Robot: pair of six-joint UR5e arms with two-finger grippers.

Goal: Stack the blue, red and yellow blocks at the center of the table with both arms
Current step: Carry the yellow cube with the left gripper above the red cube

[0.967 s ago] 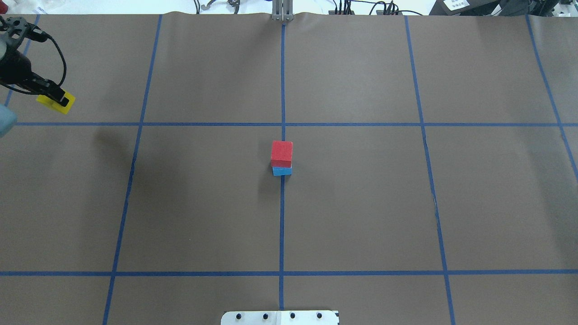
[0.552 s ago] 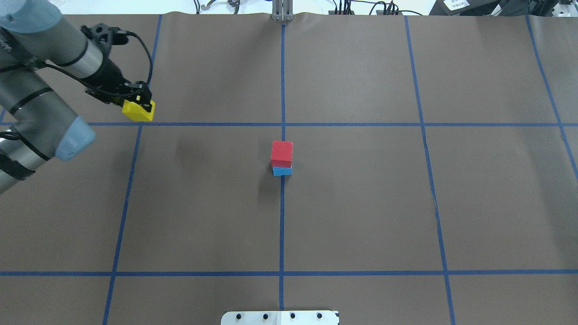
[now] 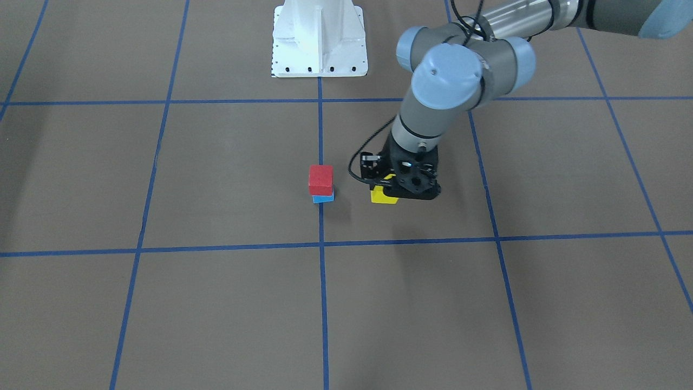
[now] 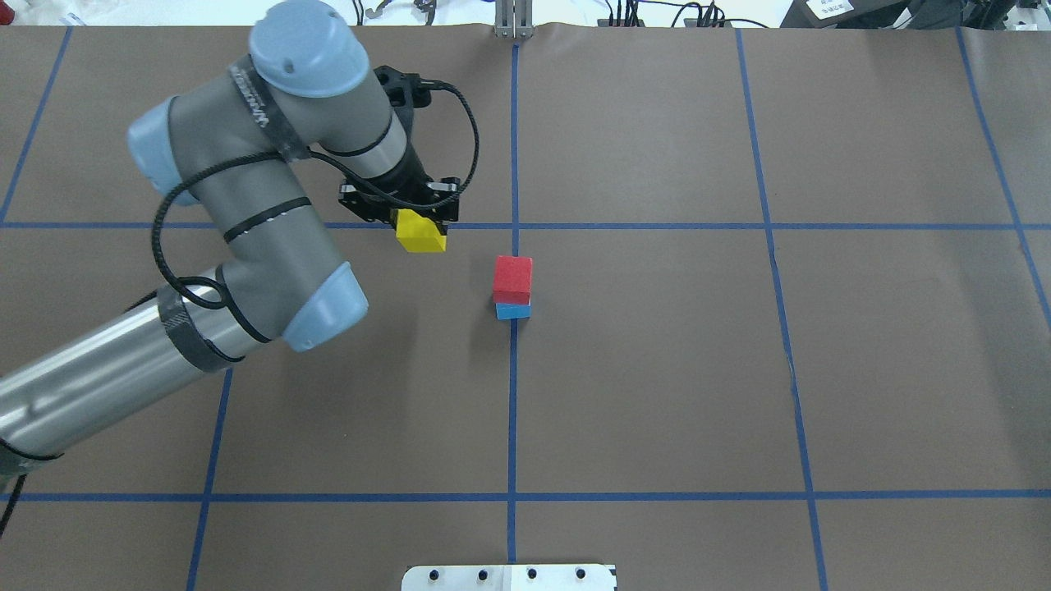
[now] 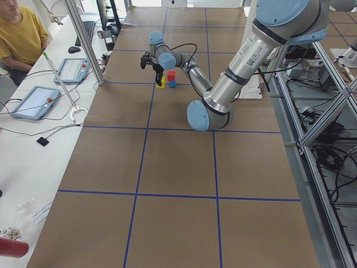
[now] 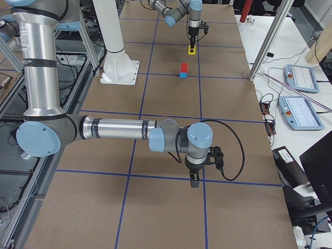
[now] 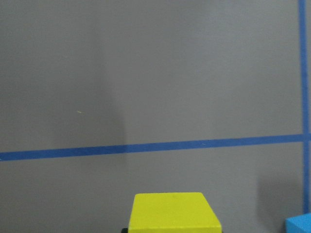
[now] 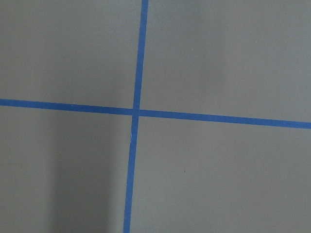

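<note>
A red block (image 4: 512, 277) sits on a blue block (image 4: 512, 311) at the table's center, also in the front view (image 3: 320, 179). My left gripper (image 4: 416, 220) is shut on a yellow block (image 4: 420, 234) and holds it above the table, a short way left of and beyond the stack. The front view shows the yellow block (image 3: 383, 196) beside the stack. In the left wrist view the yellow block (image 7: 170, 212) fills the bottom edge and a blue block corner (image 7: 299, 224) shows at lower right. My right gripper (image 6: 195, 182) shows only in the exterior right view; I cannot tell if it is open.
The brown table cover carries a grid of blue tape lines (image 4: 513, 410). The white robot base plate (image 3: 319, 38) stands at the robot's edge. An operator (image 5: 19, 30) sits at a side table with tablets (image 5: 33, 101).
My left arm has swept right from the table's far left edge toward the stack, carrying the yellow block. The red and blue blocks have not moved.
</note>
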